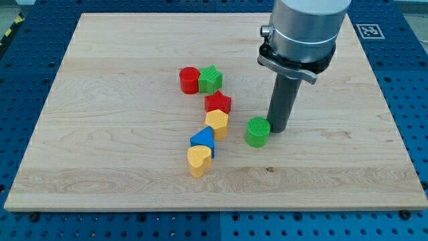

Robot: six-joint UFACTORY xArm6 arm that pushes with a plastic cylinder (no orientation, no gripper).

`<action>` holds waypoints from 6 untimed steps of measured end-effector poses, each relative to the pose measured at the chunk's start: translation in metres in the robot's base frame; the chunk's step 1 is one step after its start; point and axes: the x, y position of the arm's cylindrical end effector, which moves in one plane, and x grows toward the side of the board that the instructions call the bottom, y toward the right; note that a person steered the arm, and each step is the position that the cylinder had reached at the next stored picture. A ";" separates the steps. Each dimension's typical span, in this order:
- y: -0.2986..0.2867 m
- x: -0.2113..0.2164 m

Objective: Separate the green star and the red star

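Resting my tip (277,129) against green cylinder (257,131), holding nothing

Bright, even overhead light on the sharp wooden board (120,161), with short soft shadows and perhaps slight edge distortion.

The board (120,154) is showing pale, matt wood grain. The green cylinder (257,131), green star (210,79) and red star (218,102) are looking like ribbed matt plastic. The rod (284,100) is appearing dark and dull under a brushed-metal housing (304,27).
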 end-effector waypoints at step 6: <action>-0.134 -0.080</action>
